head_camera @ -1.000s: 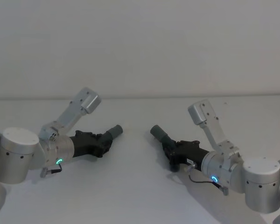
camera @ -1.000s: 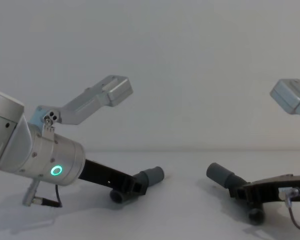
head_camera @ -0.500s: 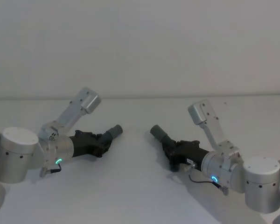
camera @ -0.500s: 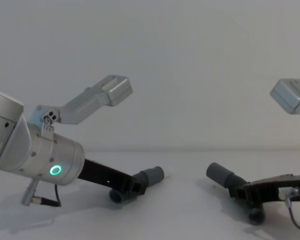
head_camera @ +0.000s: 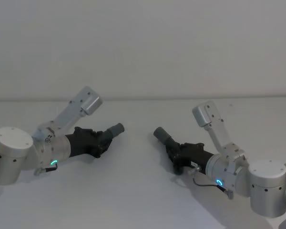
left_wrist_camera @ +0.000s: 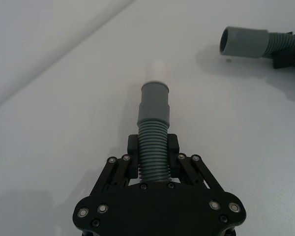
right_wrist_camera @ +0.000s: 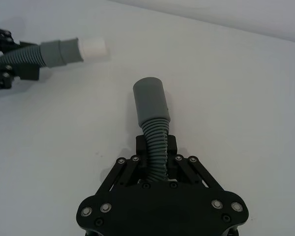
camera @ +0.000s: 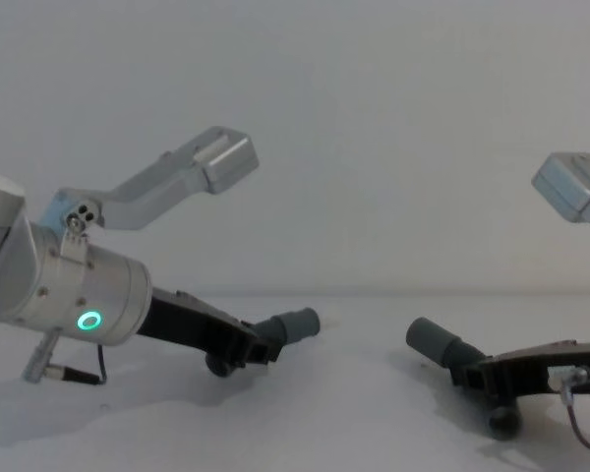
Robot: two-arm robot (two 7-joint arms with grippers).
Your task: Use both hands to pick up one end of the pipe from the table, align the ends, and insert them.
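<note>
My left gripper (head_camera: pixel 99 141) (left_wrist_camera: pixel 153 148) is shut on the ribbed body of one pipe piece (left_wrist_camera: pixel 153 105). That piece's cuff with a whitish tip (left_wrist_camera: pixel 156 72) points toward the middle and sits a little above the table (head_camera: pixel 143 195). My right gripper (head_camera: pixel 175 153) (right_wrist_camera: pixel 157 147) is shut on the ribbed body of the other pipe piece (right_wrist_camera: pixel 150 101), whose plain open cuff (head_camera: pixel 161 135) angles up toward the left one. A gap of roughly two cuff lengths separates the two ends (camera: pixel 293 324) (camera: pixel 435 341). They are not lined up.
Both silver arms come in low from the front corners, each with a wrist camera bracket (head_camera: pixel 85 102) (head_camera: pixel 207 115) sticking up. A plain wall rises behind the table's far edge.
My left arm has drawn back slightly and raised its pipe piece off the surface. The right arm and its piece have hardly moved.
</note>
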